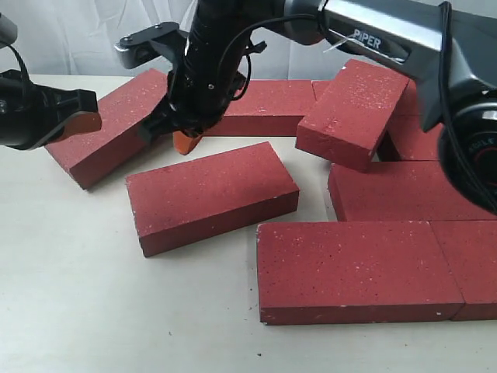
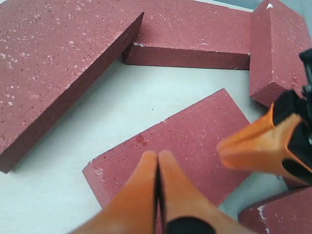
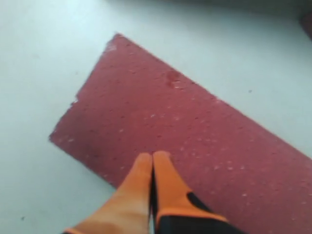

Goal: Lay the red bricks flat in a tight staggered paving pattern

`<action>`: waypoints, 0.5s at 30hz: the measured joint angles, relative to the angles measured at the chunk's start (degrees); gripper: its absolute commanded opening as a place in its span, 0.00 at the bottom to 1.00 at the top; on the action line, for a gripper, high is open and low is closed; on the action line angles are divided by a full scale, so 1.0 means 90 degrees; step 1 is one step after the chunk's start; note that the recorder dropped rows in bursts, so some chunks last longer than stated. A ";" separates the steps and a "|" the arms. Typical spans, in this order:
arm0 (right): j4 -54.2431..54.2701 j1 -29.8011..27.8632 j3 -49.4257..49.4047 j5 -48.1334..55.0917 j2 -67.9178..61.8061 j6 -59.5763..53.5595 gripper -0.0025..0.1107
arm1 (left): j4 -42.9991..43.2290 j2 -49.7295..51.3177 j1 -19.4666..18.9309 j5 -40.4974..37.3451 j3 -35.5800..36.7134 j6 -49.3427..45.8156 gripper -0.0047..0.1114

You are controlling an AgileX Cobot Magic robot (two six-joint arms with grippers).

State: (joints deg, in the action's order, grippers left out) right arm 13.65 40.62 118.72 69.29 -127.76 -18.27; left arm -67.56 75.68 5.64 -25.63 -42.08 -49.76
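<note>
Several dark red speckled bricks lie on the pale table. One loose brick (image 1: 210, 194) (image 2: 195, 141) (image 3: 185, 131) lies flat at an angle in the middle. My right gripper (image 1: 186, 142) (image 3: 152, 157) reaches across and hangs shut just over its far edge, holding nothing. My left gripper (image 1: 96, 113) (image 2: 157, 156) is shut and empty at the far left, beside a tilted brick (image 1: 116, 124) (image 2: 53, 63). A back brick (image 1: 260, 105) (image 2: 195, 34) lies flat. Another brick (image 1: 353, 113) leans raised on its neighbours. Flat bricks (image 1: 353, 268) sit close together at the right front.
The right arm (image 1: 373, 35) spans the back of the scene above the bricks. Its orange fingers (image 2: 258, 151) show in the left wrist view. Bare table (image 1: 85, 303) lies at the front left. More bricks (image 1: 404, 190) fill the right side.
</note>
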 measured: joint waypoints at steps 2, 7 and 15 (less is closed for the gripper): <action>0.0021 0.0150 -0.0378 0.0004 0.0227 -0.0031 0.01 | 0.0000 0.0000 0.0000 0.0000 0.0000 0.0000 0.04; -0.0087 0.0399 -0.1508 0.0043 0.0642 -0.0118 0.01 | 0.0000 0.0000 0.0000 -0.0106 0.0000 -0.0015 0.04; 0.0029 0.0578 -0.2535 0.0010 0.0820 -0.0609 0.01 | -0.0039 0.0000 0.0000 -0.0168 0.0000 -0.0027 0.04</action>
State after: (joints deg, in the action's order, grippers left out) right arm 13.92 45.83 95.91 69.38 -120.37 -23.75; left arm -67.91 75.68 5.64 -27.14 -42.08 -50.01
